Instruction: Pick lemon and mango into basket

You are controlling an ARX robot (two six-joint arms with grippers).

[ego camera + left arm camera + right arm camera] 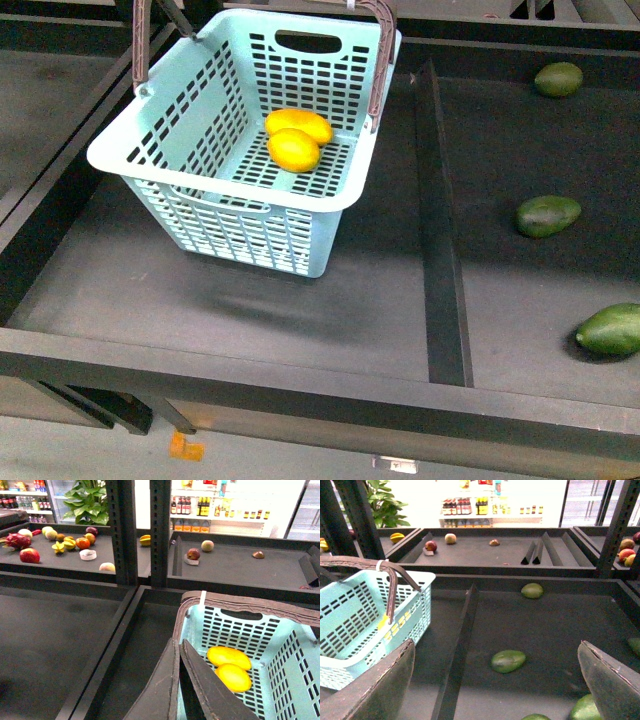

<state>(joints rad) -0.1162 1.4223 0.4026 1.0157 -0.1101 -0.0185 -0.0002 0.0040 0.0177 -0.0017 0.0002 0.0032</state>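
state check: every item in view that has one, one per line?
lemon: in the basket, touching the mango
mango: in the basket, lying flat
basket: upright on the shelf, handles up
left gripper: jaws shut, empty, in front of the basket
right gripper: jaws open, empty
green fruits: loose on the right shelf section

My basket (190, 165) is open from above, but its brown handles (378, 60) stand up at 10 and 1 o'clock, and the mango (300, 123) and lemon (294, 150) fill the far floor. A black divider (440, 230) walls off the right bay, where three green fruits (547, 214) lie at 1 to 4 o'clock. Bare mat (220, 320) lies open at 6 o'clock.
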